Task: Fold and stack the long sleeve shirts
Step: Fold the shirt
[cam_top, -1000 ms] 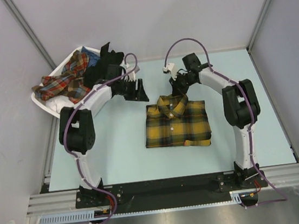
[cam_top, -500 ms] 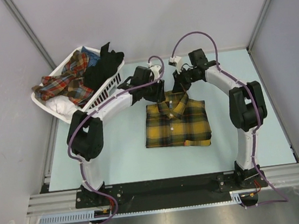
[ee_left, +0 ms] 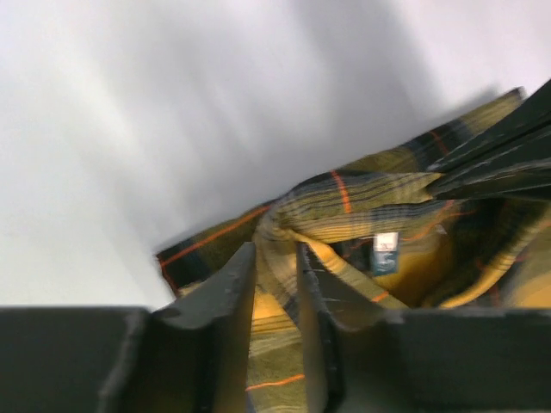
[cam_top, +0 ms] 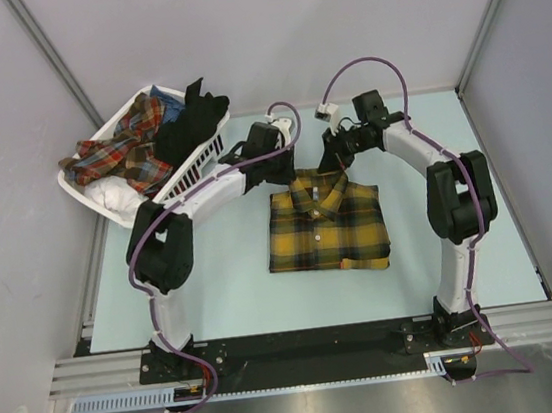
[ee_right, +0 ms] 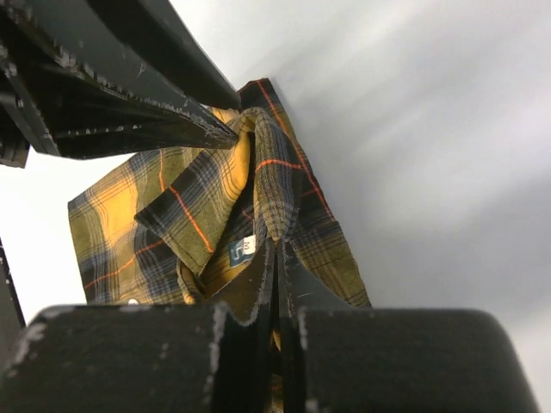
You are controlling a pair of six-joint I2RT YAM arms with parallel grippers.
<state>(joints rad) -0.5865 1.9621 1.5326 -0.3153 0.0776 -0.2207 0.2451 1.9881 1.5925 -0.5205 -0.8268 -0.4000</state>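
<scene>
Two arms: I see both reaching to the far edge of the mustard plaid shirt [cam_top: 325,229], meeting at its collar [cam_top: 316,189].
Shirt position: folded into a rectangle, button front up, flat on the pale table [cam_top: 214,275], centre, between the arms.
Left gripper [ee_left: 275,251]: fingers drawn in narrow, with a twisted band of collar cloth running up between them. I read it as still closing on the left side of the collar.
Right gripper [ee_right: 276,245]: fingers pressed almost together, pinching a ridge of collar cloth on the right side.
Collar state: pulled up into folds off the shirt body; the neck label [ee_right: 244,250] shows inside it.
Wrist views: each shows the other arm's dark fingers close by, across the collar.
Basket: white slatted basket [cam_top: 195,164] at far left, well apart from the folded shirt.
Basket contents: red plaid shirt [cam_top: 123,150] draped over the left rim, black garment [cam_top: 189,116] heaped at the far right. A white cloth [cam_top: 105,194] lies at the near end; I cannot tell what it is.
</scene>
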